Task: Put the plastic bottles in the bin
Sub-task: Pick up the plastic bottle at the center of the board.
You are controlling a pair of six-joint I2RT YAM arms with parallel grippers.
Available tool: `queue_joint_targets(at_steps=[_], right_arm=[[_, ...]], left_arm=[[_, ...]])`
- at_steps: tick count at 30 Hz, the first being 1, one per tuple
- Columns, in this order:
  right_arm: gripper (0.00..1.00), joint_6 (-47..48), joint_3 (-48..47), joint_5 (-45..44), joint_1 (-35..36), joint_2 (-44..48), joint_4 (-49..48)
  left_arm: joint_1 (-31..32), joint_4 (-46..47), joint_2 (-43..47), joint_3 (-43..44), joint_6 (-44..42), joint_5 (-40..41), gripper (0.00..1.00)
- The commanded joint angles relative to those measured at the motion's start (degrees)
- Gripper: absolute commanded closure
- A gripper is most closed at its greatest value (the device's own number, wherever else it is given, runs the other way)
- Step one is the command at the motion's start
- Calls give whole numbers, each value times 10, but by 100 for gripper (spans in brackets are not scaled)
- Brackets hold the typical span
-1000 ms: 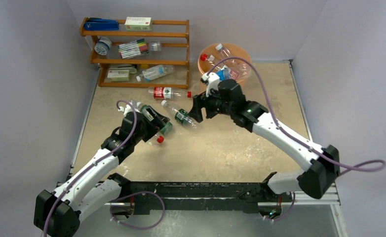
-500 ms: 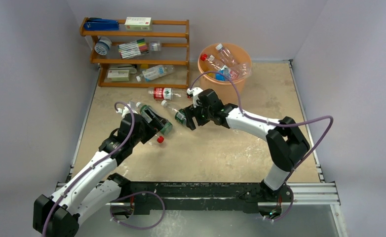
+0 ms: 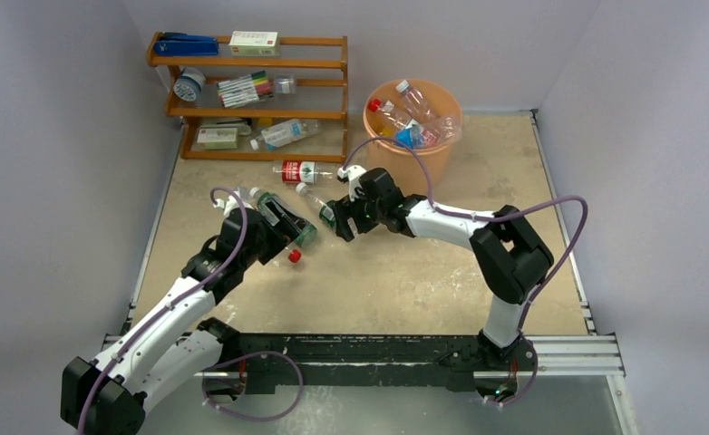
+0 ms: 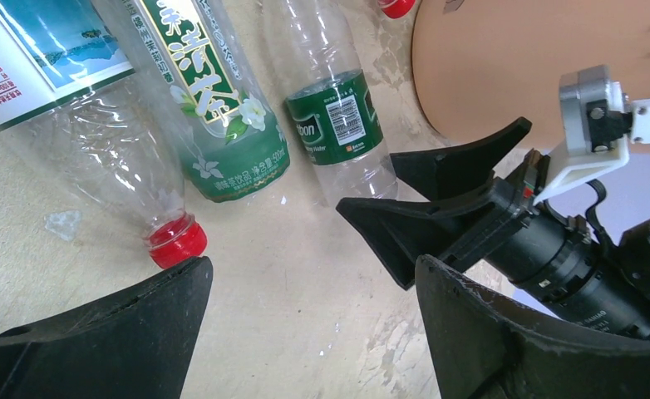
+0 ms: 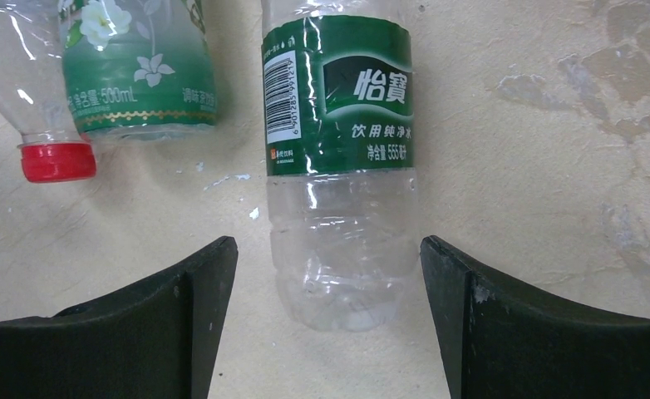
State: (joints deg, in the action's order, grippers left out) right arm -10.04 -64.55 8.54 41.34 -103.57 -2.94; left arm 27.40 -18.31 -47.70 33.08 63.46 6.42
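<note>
My right gripper [image 3: 340,223] is open low over the table, its jaws either side of the base of a clear bottle with a dark green label [image 3: 329,211], not closed on it. The right wrist view shows that bottle [image 5: 338,108] between the fingers of the right gripper [image 5: 326,249]. My left gripper [image 3: 292,237] is open and empty [image 4: 312,274], just short of a red-capped bottle [image 4: 172,243] and a green tea bottle [image 4: 222,100]. A red-label bottle [image 3: 305,170] lies further back. The orange bin [image 3: 383,154] holds several bottles.
A wooden shelf [image 3: 251,113] at the back left carries marker pens, boxes and one clear bottle [image 3: 287,133]. The bin's peach wall [image 4: 513,66] stands close behind my right gripper [image 4: 367,183]. The two grippers are close together.
My right arm has swung from beside the bin down and left, and its open jaws now straddle the dark green bottle's base. My left arm has not moved.
</note>
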Motion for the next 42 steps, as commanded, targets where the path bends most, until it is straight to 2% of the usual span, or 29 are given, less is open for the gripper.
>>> queue_joint_targets(at_steps=[1, 7, 11, 15, 22, 28, 34, 42], right_arm=[[16, 6, 8, 0, 0, -14, -36], [19, 5, 15, 2, 0, -21, -35], [35, 2, 19, 0, 0, -2, -27], [43, -1, 30, -7, 0, 58, -10], [44, -10, 22, -41, -1, 200, 52], [42, -9, -49, -77, -15, 293, 144], [41, -1, -130, -99, -77, 306, 221], [40, 10, -190, -135, -136, 268, 254]], left_arm=[[1, 20, 3, 12, -2, 6, 8], [1, 24, 7, 2, 2, 5, 8], [1, 27, 8, -1, 3, 4, 8], [1, 26, 9, -3, 4, 5, 8], [1, 38, 7, -11, 8, 0, 8], [1, 44, 9, -14, 9, -2, 8], [1, 50, 11, -20, 13, -6, 8], [1, 41, 24, -23, 13, -3, 8]])
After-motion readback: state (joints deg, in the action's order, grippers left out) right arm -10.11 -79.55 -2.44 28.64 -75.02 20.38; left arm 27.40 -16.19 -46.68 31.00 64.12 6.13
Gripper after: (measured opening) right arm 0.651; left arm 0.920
